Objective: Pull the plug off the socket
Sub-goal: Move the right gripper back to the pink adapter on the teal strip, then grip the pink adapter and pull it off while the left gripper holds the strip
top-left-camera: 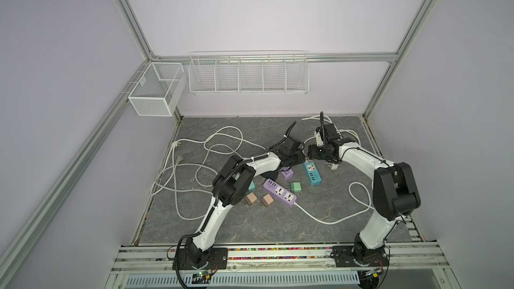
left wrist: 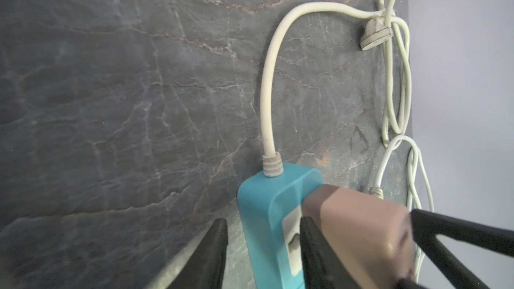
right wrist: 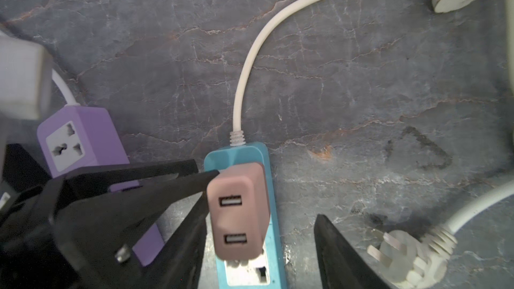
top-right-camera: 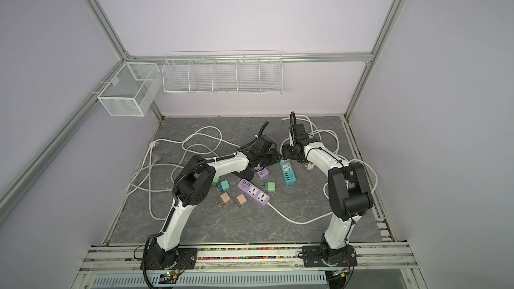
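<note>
On the left, the left gripper (left wrist: 262,219) stands with jaws spread across the teal power strip (left wrist: 261,207), one finger (left wrist: 314,251) on the socket face just beside the plug (left wrist: 361,226), the other clear of the strip's side. The dusty-pink plug, two USB ports showing, sits in the strip's end nearest the white cord (right wrist: 250,65), between the two grippers. On the right, the right gripper (right wrist: 262,209) brackets it with jaws apart, one finger against the plug, the other short of it.
</note>
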Robot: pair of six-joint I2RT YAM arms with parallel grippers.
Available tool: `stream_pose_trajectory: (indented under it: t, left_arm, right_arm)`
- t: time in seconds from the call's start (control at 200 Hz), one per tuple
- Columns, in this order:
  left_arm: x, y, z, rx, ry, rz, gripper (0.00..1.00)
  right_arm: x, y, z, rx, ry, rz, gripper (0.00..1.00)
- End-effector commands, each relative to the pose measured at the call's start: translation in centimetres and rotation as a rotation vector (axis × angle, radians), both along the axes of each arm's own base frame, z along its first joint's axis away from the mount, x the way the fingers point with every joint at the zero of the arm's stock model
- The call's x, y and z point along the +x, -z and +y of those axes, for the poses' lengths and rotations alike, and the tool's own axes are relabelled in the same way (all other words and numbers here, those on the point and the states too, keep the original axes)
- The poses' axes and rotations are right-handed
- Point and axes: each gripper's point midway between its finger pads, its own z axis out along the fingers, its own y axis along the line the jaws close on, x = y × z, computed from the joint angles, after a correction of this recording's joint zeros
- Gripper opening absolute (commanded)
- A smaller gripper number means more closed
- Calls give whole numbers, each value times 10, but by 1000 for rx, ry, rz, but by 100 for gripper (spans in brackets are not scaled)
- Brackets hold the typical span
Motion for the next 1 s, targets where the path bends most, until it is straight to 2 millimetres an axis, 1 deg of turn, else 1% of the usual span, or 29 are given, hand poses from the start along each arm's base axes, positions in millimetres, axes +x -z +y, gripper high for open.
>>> stream_pose_trajectory:
  t: [0.0,0.19,0.415,0.56,0.715,0.9,1.0]
  left_arm:
    - [-3,5,-7,5,13,18,41]
    - [-6,14,-5,23,9,33,38]
    - [-13,32,5,70,10,62,36]
    - [-16,35,9,87,1,53,35]
    - [-17,33,10,85,-2,53,34]
    - [-17,32,13,95,-11,47,34]
    - [-18,31,12,84,-11,44,34]
  right_arm:
    - [7,1,5,1,-32,-6,61]
    - [11,12,8,-18,-44,12,55]
    - [14,20,13,-32,-56,25,48]
    - [13,26,16,-45,-75,31,42]
    - [11,33,17,-58,-80,51,38]
    - [10,37,17,-69,-82,53,37]
    - [10,38,17,-78,-86,59,33]
